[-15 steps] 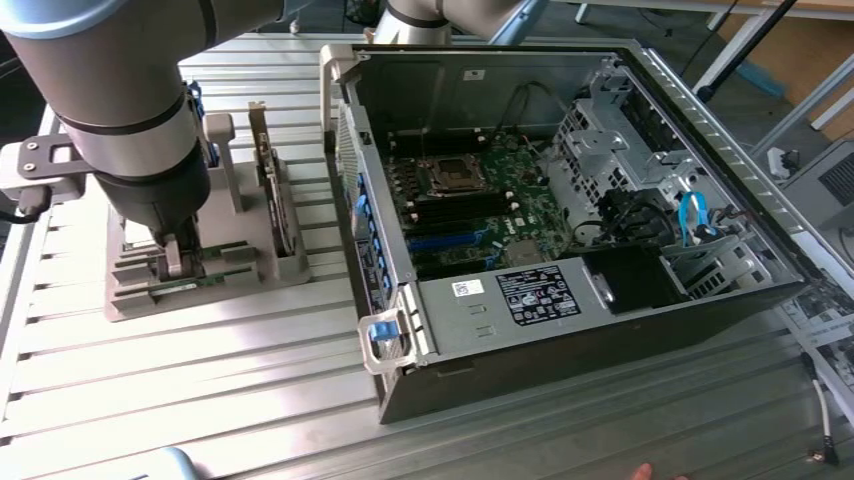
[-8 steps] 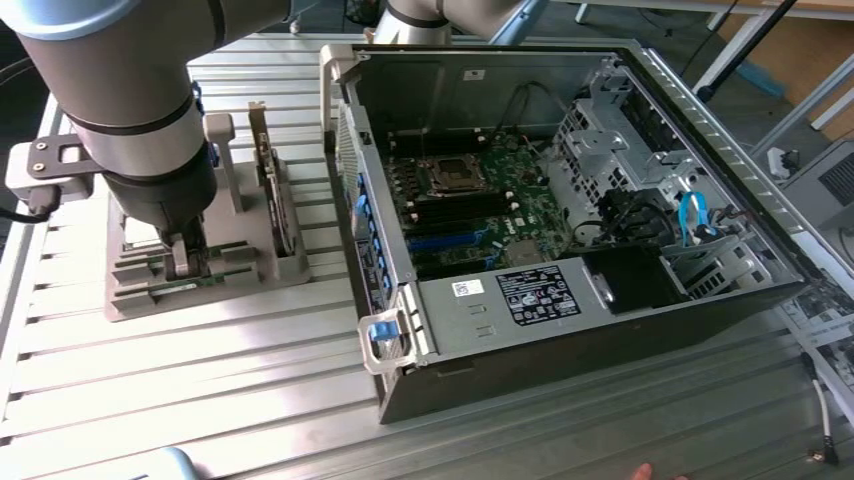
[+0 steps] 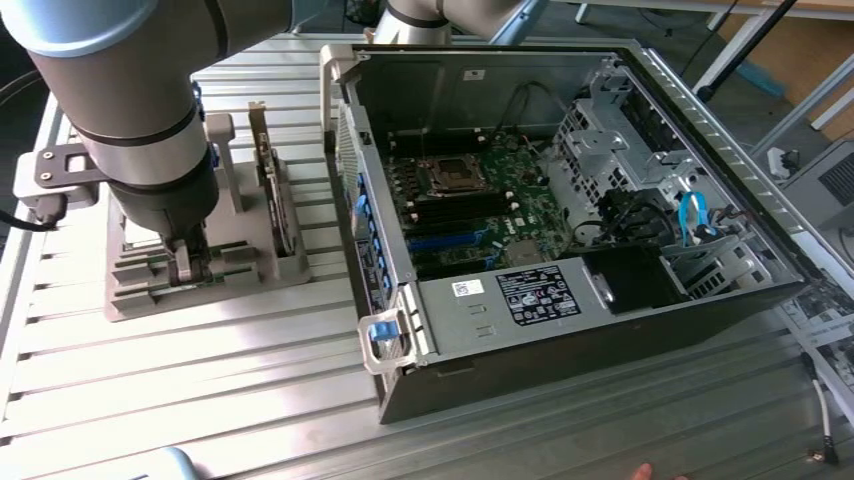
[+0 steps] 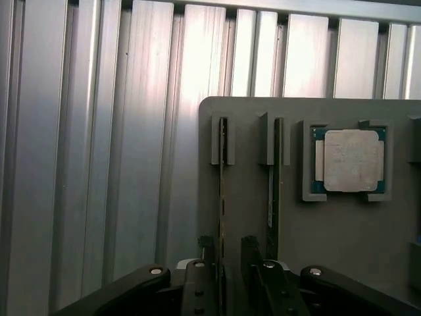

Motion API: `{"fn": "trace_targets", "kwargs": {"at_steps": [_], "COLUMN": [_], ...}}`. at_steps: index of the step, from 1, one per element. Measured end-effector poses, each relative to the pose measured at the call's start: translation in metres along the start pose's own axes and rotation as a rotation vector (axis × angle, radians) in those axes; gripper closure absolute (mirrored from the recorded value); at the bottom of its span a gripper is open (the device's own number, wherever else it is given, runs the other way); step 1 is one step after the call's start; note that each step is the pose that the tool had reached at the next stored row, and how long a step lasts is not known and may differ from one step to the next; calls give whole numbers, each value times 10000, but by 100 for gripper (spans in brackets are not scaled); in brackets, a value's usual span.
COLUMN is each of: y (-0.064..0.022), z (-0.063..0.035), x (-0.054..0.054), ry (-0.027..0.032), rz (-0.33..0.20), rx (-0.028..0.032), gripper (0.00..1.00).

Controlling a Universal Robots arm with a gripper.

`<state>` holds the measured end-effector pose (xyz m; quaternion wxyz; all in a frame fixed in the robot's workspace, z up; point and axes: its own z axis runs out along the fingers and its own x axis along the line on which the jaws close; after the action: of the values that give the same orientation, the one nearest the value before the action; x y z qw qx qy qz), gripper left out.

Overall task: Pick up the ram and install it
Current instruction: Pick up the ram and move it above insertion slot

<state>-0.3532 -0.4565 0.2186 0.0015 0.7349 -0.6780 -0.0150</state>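
The ram (image 4: pixel 222 191) is a thin green stick standing on edge in a slot of the grey holder (image 4: pixel 329 230). My gripper (image 4: pixel 227 262) is open and lowered over one end of it, with one black finger (image 4: pixel 207 260) on each side of the stick and a gap still showing. In the exterior view the gripper (image 3: pixel 180 268) hangs low over the holder (image 3: pixel 134 295) at that view's left, beside the open computer case (image 3: pixel 561 200). The motherboard's memory slots (image 3: pixel 461 208) lie inside the case, below the processor socket (image 3: pixel 451 175).
A second thin board (image 4: pixel 272 191) stands in the neighbouring slot, close to my finger. A square silver processor chip (image 4: pixel 348 160) lies in a pocket of the holder. Taller upright cards (image 3: pixel 274 190) stand between the gripper and the case wall. The table (image 3: pixel 200 400) is ribbed aluminium.
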Motion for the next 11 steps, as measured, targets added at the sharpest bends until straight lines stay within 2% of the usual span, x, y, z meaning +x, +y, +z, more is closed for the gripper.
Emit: {"fn": "trace_targets", "kwargs": {"at_steps": [11], "y": [-2], "z": [61], "x": [1], "ry": [0], "rz": [0], "rx": [0], "gripper": [70]}}
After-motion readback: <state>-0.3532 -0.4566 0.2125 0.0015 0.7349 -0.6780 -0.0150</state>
